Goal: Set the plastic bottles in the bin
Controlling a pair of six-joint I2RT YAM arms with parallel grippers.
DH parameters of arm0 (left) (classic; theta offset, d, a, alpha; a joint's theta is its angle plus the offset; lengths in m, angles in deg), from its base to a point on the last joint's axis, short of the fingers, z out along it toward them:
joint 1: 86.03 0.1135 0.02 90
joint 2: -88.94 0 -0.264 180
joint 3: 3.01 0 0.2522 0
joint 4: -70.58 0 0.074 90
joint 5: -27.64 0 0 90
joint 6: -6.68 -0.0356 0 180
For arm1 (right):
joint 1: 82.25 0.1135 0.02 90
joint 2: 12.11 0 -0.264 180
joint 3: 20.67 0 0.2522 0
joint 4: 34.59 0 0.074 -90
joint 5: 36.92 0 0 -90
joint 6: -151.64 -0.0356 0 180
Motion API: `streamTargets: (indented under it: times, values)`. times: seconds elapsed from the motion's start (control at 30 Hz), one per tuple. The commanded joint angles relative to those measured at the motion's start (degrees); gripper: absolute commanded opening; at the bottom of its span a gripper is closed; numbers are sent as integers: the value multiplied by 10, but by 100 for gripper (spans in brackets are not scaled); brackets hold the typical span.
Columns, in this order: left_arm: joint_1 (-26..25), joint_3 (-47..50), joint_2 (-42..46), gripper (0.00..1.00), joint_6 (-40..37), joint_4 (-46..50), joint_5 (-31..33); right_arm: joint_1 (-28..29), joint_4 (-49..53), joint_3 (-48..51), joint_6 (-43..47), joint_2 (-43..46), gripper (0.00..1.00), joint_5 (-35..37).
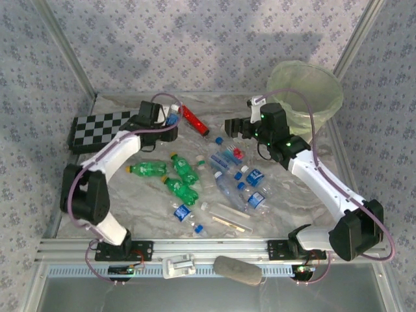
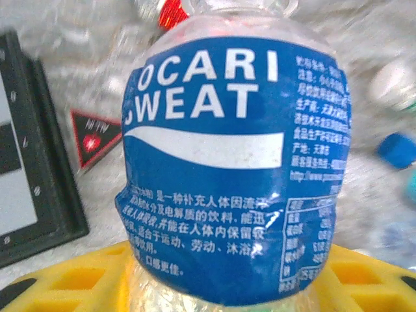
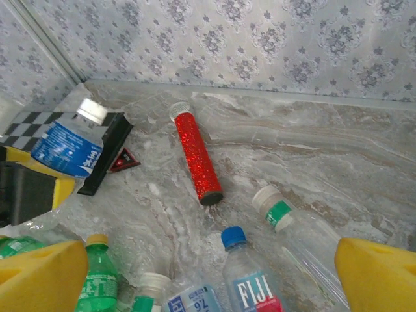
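One blue-labelled bottle (image 2: 234,169) is clamped in the left gripper (image 1: 168,122), seemingly just beside the chequered board (image 1: 97,129). The right gripper (image 1: 233,127) is held open near the bin (image 1: 305,91); other bottles (image 1: 184,170) are scattered across the table (image 1: 130,195).

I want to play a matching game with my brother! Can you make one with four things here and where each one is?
Things:
1. Pocari Sweat bottle
2. red glittery tube
3. bin
4. Fiji bottle

Places:
A. standing at the far right corner
B. lying among other bottles in the middle of the table
C. gripped by the left claw
D. lying by itself, not far from the chequered board

Pairs: 1-C, 2-D, 3-A, 4-B
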Motion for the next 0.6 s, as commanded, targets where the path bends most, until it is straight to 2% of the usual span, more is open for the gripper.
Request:
streamTargets:
  times: [0.0, 0.2, 0.37, 0.57]
  values:
    - [-29, 33, 39, 52, 24, -69, -50, 5, -43, 7, -31, 2, 99, -32]
    - [-112, 93, 71, 52, 29, -173, -42, 9, -65, 6, -53, -16, 99, -61]
    - [-176, 136, 74, 52, 47, -253, -25, 11, -102, 13, -99, -36, 99, -120]
    - [-218, 154, 84, 52, 45, -305, 19, 20, -137, 14, -134, -76, 99, -159]
